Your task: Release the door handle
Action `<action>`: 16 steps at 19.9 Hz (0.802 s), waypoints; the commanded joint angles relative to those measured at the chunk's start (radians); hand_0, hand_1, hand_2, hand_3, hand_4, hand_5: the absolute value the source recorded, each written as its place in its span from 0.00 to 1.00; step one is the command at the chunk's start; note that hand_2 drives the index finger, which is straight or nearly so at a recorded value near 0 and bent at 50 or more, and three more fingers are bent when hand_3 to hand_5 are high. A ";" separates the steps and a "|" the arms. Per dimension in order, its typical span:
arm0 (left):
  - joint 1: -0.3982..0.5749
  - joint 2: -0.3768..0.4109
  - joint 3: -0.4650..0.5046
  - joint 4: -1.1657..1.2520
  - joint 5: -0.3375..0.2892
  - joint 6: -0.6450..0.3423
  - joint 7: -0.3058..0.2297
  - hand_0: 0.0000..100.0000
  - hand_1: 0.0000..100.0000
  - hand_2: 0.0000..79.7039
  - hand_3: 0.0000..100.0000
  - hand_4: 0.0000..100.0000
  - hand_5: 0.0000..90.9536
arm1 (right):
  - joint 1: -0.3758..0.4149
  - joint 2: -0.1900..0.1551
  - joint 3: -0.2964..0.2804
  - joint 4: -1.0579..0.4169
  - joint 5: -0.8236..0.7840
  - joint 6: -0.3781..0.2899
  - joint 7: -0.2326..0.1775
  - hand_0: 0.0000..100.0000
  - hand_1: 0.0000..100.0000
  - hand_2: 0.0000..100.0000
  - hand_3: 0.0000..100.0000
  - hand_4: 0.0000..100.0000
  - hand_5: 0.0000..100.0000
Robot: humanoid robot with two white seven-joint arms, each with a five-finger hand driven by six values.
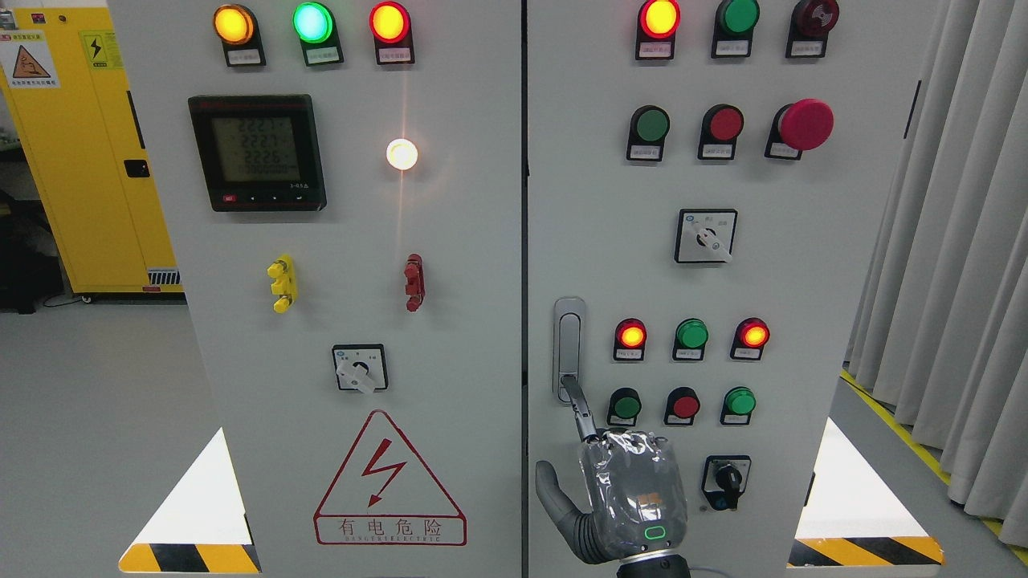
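One right hand (634, 498), index fingertip touching upright door handle (569, 345) bottom, other fingers hidden, grip unclear.

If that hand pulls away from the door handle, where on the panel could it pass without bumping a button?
Bare panel lies left of the door handle up to the door seam, and in a narrow strip right of the hand toward the black key switch. Right of the handle it is crowded: two rows of lamps and buttons.
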 commanded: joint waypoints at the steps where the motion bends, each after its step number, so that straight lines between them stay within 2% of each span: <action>1: 0.000 0.000 0.000 0.000 0.000 -0.003 0.000 0.12 0.56 0.00 0.00 0.00 0.00 | 0.000 -0.001 0.000 0.006 -0.002 -0.001 0.003 0.50 0.38 0.03 1.00 1.00 1.00; 16: 0.000 0.000 0.000 0.000 0.000 -0.003 0.000 0.12 0.56 0.00 0.00 0.00 0.00 | 0.008 0.001 0.002 0.010 -0.008 -0.001 0.007 0.52 0.39 0.04 1.00 1.00 1.00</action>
